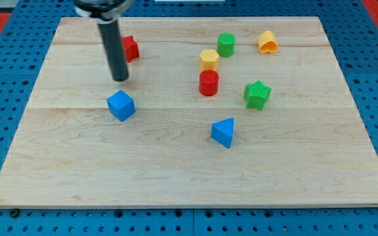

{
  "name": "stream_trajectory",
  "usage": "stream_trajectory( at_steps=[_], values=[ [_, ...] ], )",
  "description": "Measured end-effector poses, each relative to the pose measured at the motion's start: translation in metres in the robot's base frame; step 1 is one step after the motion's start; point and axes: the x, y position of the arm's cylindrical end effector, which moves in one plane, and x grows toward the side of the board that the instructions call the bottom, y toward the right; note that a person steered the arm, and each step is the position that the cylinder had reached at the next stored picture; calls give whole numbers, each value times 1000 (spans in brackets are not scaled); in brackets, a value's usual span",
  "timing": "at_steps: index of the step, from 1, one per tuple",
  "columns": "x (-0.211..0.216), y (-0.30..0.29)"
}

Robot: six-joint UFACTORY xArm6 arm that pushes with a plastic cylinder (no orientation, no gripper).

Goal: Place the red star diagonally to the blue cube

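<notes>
The red star point(130, 48) shows only as a bright red, angular shape near the view's upper left, its left side hidden behind my rod (so the star's points cannot be fully made out). It lies close to the top edge of the counter point(189, 177), with a strip of bare wood above it and more to its left. My tip point(120, 79) stands just below and slightly left of the red star, and just above the blue cube point(121, 105), apart from both as far as can be told. This tool is a plain rod with nothing to open or clamp, and it holds nothing. The blue cube sits tilted, a corner toward the view's bottom, with open wood on its left, below it and to its right as far as the blue triangular block point(223, 132). The yellow block point(209, 59), red cylinder point(209, 83), green cylinder point(226, 44), green star point(256, 94) and orange block point(266, 42) cluster toward the upper right, well apart from the cube.
</notes>
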Motion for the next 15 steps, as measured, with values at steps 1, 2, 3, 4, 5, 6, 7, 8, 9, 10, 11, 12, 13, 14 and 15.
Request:
stream_trajectory(
  at_steps=[1, 2, 3, 4, 5, 6, 7, 8, 9, 10, 11, 12, 13, 14, 15],
  values=[
    [0, -15],
    [-33, -17],
    [-77, -41],
    [-118, -14],
    [-125, 39],
    [-108, 51],
    [-86, 24],
    [-69, 23],
    [-60, 17],
    [-41, -3],
    [-30, -11],
    [-23, 43],
    [19, 48],
    [49, 48],
    [58, 34]
  ],
)
